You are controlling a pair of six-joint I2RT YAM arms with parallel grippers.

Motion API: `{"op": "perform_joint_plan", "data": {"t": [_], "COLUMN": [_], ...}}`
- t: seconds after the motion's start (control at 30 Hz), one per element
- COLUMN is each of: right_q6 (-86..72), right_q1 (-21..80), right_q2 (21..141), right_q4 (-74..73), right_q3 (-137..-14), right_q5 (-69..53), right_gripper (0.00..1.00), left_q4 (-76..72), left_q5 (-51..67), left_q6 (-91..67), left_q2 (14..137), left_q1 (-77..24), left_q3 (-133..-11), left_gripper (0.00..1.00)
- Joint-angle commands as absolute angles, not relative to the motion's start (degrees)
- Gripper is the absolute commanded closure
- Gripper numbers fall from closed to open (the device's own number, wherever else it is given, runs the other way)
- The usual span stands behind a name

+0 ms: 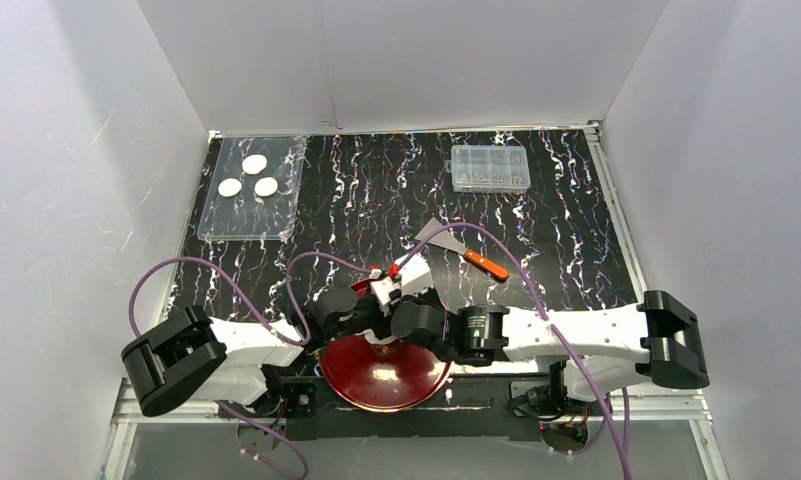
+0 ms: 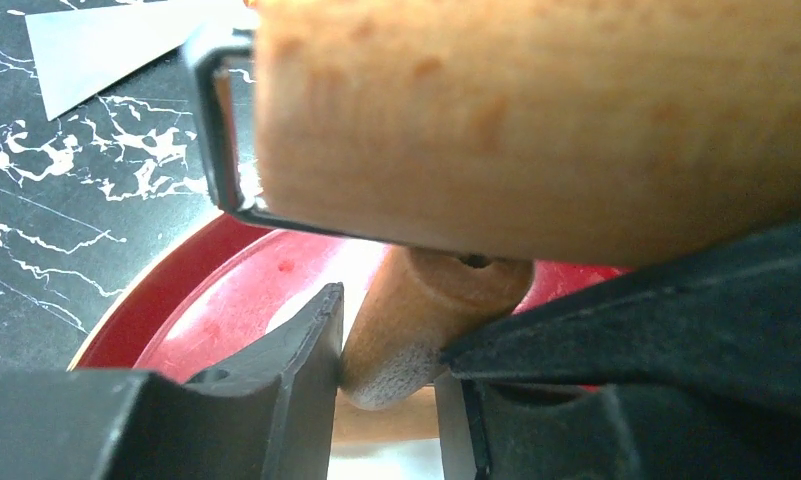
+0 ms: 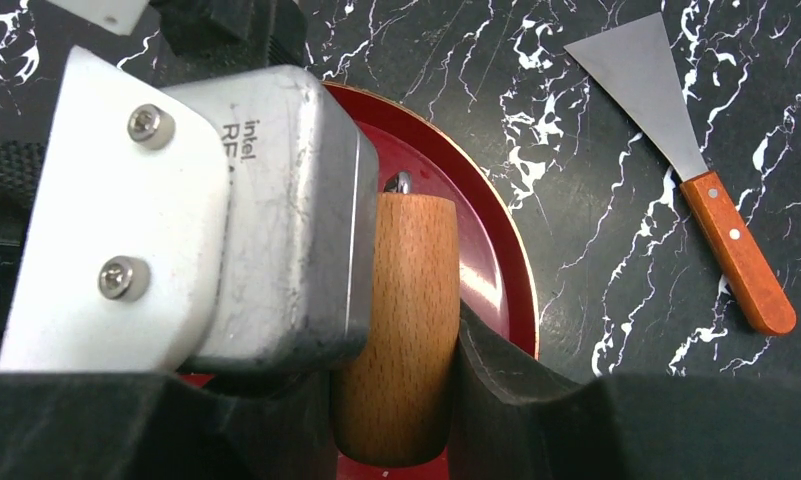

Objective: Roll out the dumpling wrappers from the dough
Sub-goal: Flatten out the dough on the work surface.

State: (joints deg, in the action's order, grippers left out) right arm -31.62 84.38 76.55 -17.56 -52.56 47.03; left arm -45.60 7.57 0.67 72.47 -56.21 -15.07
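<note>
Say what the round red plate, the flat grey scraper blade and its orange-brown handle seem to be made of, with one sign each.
Round red plate: probably glazed ceramic or plastic; glossy, bright highlights. Flat grey scraper blade: metal; thin, dull sheen. Orange-brown handle: likely varnished wood, two metal rivets.

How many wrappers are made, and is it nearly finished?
Done: three round wrappers lie on the clear tray. In hand: the left gripper and right gripper clamp the wooden rolling pin over the red plate. Remaining: the dough is hidden under the arms, so how much is unclear.
</note>
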Motion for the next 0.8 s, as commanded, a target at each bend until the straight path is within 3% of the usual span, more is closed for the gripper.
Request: {"op": "perform_joint_plan", "data": {"t": [0.0,0.23,0.37,0.77], "right_q6": [-30.5,-32.2,-31.4,-31.0], "right_q1": [87.1,87.2,87.2,87.2], "right_q2": [83.8,86.6,87.7,89.2], "right_q4": [-5.9,-5.5,-6.6,-7.4], "right_q3": [-55.4,-55.9,-57.4,-59.0], "right_q5": [24.7,21.1,20.2,19.4], "right_gripper": [0.99,0.99,0.99,0.99], "left_q4": [-39.2,-25.4,-18.9,-8.7], "left_q5": [-3.3,-10.5,-11.1,-11.8], "left_q6": [10.7,4.3,-6.6,-20.0], "left_q2": [75.7,69.6,70.5,68.8], "left_q1": [-57.1,-56.3,-53.6,-48.9], "left_q3": [-14.9,-15.5,-18.2,-18.6], "left_gripper": [1.0,1.0,1.0,1.0]}}
